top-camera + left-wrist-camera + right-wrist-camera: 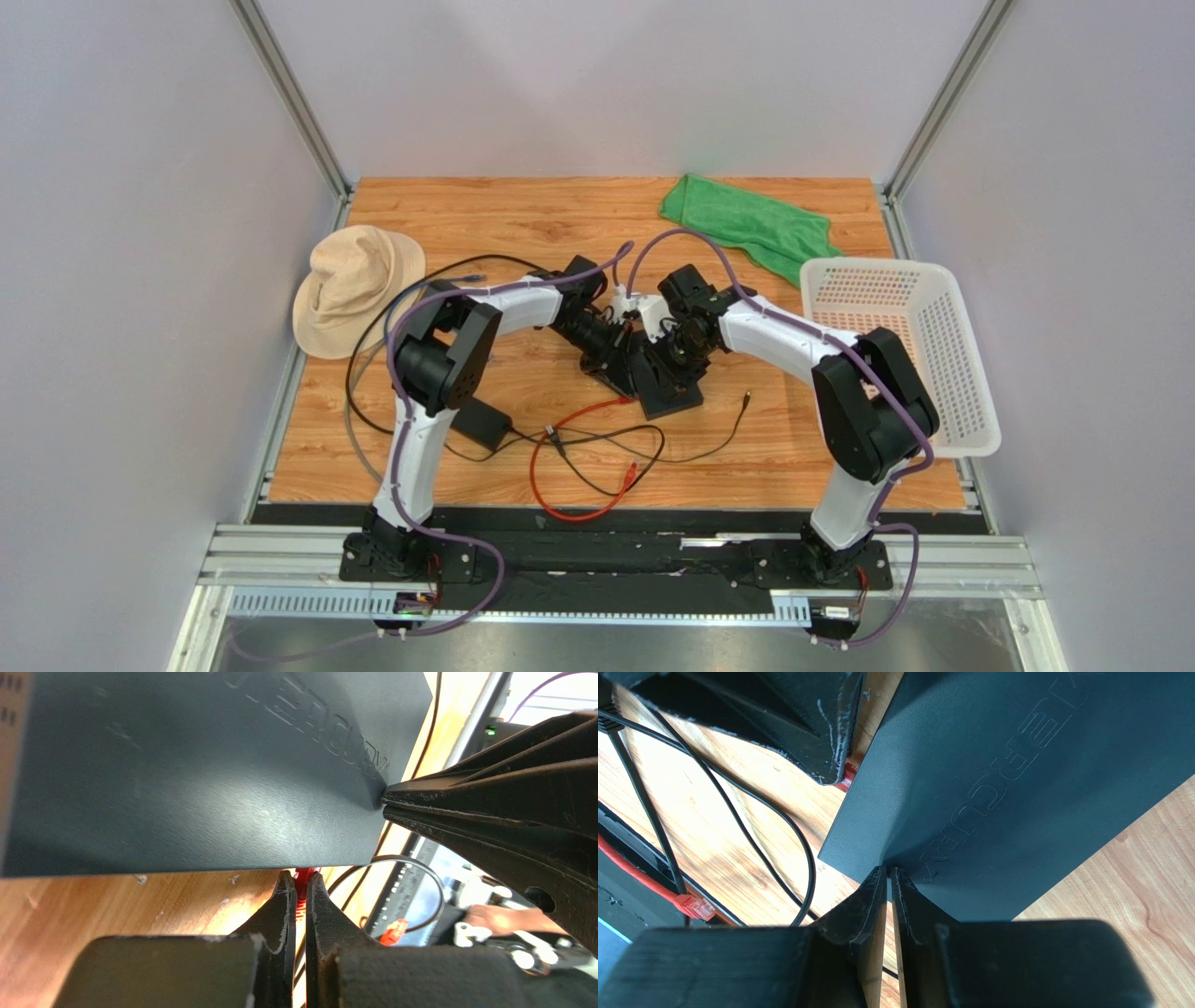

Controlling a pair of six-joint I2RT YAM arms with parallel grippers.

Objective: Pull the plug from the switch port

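1. The black switch box (671, 381) sits near the middle of the wooden table (786, 462), between our two grippers.
2. Our left gripper (300, 875) is closed tight on the red plug (302, 887), which meets the edge of the box facing it. The switch port itself is hidden behind plug and fingers.
3. Our right gripper (887, 871) is pressed shut on the box's broad top face, near a corner.
4. A red cable (535, 483) loops loose over the table, nearer the arm bases.
5. A beige hat (358, 287), a green cloth (744, 224) and a white basket (898, 269) lie well apart from the box.
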